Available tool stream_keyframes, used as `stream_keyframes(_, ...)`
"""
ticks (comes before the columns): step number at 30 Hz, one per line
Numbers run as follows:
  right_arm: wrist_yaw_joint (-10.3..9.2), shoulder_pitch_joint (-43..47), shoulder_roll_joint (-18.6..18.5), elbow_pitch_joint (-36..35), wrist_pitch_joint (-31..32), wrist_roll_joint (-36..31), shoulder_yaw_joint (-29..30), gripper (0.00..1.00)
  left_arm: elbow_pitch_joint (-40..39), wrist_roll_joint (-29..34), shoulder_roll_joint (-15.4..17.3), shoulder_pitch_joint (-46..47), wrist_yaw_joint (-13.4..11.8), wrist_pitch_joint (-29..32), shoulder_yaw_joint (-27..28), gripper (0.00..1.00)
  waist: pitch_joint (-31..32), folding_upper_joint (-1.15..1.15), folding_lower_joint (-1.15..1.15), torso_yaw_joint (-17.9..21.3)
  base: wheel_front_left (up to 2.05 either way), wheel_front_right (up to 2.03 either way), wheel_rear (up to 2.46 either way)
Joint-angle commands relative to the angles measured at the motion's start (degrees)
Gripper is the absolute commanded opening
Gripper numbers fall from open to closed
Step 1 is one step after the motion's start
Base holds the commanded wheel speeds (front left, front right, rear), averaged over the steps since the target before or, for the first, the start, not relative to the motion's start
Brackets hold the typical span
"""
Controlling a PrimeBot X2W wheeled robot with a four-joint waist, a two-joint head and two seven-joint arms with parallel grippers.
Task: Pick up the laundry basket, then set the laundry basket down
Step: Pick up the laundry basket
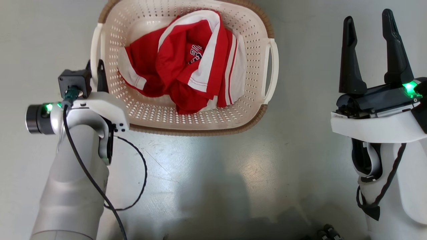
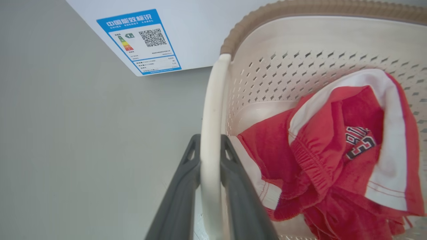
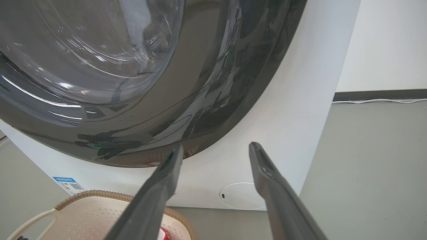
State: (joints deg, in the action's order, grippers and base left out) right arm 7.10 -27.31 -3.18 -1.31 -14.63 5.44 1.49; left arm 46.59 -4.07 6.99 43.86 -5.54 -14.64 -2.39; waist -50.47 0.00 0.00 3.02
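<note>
laundry basket (image 1: pixel 160 116) holds a crumpled red-and-white garment (image 1: pixel 186 66).

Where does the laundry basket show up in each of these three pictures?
Head view: the laundry basket sits top centre, on the floor.
Left wrist view: it takes up the right half, close up, and the left pincer grips its white handle.
Right wrist view: bottom left corner, below the washer.
Shared landmark: the red-and-white garment lying inside the basket.

Grey floor (image 1: pixel 206 176) — laundry basket (image 1: pixel 156 115), white washer (image 3: pixel 300 113).
</note>
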Motion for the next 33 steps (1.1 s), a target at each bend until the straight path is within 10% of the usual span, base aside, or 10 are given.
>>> stream_keyframes(1,0.39,1.04,0.3,-1.1,-0.37,0.67,-1.23,1.0,-1.11,-0.63,1.44,-2.36,-0.4,-0.36,1.55,0.0,0.23,0.0,0.0,0.01,0.0,0.0,0.0)
stream_keyframes(33,0.39,1.03,0.3,-0.92,-0.37,0.9,-1.39,1.0,1.32,-1.39,-2.29,-4.35,0.03,-0.36,7.34,0.0,0.97,0.0,0.0,1.12,0.0,0.0,0.0)
